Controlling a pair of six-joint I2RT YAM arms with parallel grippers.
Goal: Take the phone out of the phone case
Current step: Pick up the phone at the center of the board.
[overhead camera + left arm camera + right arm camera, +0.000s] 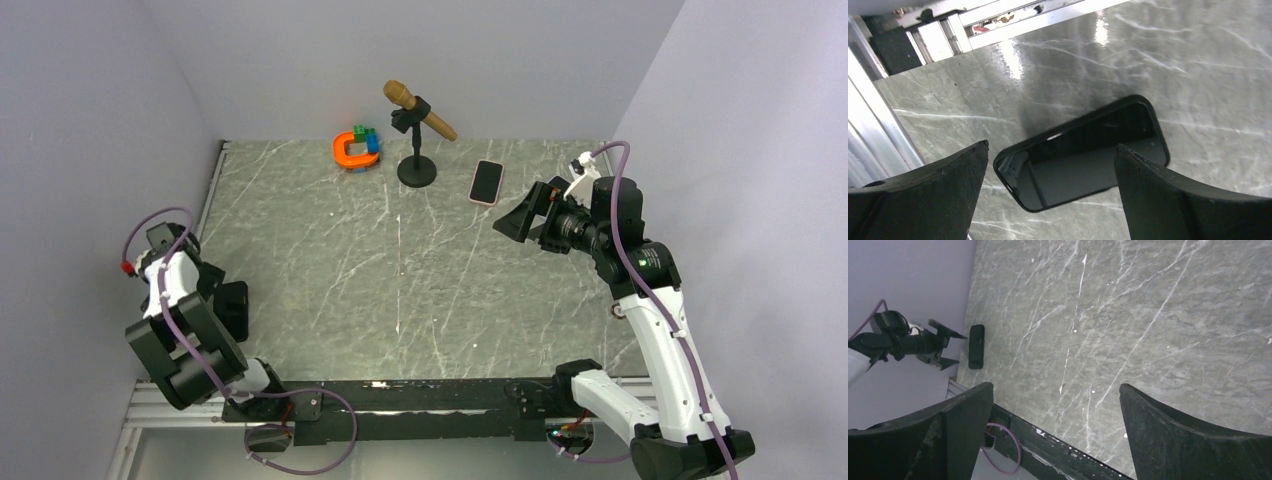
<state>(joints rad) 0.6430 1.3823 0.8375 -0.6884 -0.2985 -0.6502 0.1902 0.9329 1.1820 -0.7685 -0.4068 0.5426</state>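
Observation:
A black phone case (1083,150) lies flat on the marble table at the near left; a phone with a glossy dark screen fills it. It also shows in the top view (235,310) and the right wrist view (976,346). My left gripper (1051,146) is open and hangs just above the case, touching nothing. A phone (487,182) with a dark screen and a pink rim lies flat at the back, right of centre. My right gripper (520,215) is open and empty, raised just right of the phone. The pink-rimmed phone is out of both wrist views.
A microphone on a black stand (417,170) stands just left of the phone. An orange ring with coloured blocks (356,149) lies at the back. Aluminium rails (943,37) edge the table near the case. Grey walls close in on three sides.

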